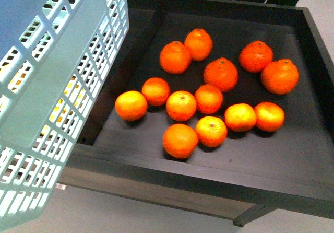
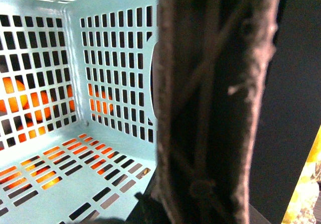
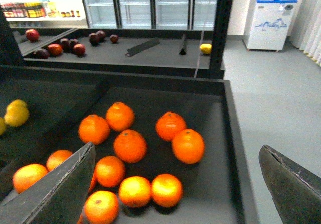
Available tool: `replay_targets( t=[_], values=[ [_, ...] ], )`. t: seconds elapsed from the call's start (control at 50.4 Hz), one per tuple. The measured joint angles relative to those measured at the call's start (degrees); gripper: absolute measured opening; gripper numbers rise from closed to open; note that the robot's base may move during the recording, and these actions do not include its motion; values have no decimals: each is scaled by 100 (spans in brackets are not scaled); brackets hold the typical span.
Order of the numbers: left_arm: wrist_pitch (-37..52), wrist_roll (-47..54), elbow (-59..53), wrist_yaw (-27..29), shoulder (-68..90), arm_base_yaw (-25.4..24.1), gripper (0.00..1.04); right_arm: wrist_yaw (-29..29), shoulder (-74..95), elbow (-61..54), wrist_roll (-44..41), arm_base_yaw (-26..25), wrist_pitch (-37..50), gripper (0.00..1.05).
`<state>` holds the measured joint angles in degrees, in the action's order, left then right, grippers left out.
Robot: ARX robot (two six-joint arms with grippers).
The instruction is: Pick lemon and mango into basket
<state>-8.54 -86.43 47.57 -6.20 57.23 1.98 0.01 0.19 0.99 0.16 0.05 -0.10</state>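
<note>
The pale turquoise basket (image 1: 49, 86) hangs tilted at the left of the front view, in front of the black tray. Its slotted inside (image 2: 100, 83) fills the left wrist view, with nothing lying in it. My left gripper (image 2: 165, 211) is shut on the basket's brown-grey handle (image 2: 215, 103), which hides the jaws. My right gripper (image 3: 176, 148) hovers wide open over the oranges, holding nothing. Yellow lemon-like fruits (image 3: 15, 114) lie in the compartment beside the oranges. I cannot pick out the mango.
Several oranges (image 1: 209, 97) lie in a black walled tray (image 1: 172, 178). A divider wall (image 3: 75, 113) separates them from the yellow fruits. Farther back a shelf holds dark red fruits (image 3: 65, 45) and one yellow fruit (image 3: 205, 48). Grey floor (image 3: 271, 98) lies beside the stand.
</note>
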Motion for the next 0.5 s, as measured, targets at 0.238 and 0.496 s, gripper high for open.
replay_targets(
  t=[0.238, 0.496],
  values=[
    [0, -2, 0, -2, 0, 0, 5, 0, 0, 0, 2, 0, 2, 96],
    [-2, -4, 0, -7, 0, 0, 5, 11, 2, 0, -2, 0, 2, 96]
  ],
)
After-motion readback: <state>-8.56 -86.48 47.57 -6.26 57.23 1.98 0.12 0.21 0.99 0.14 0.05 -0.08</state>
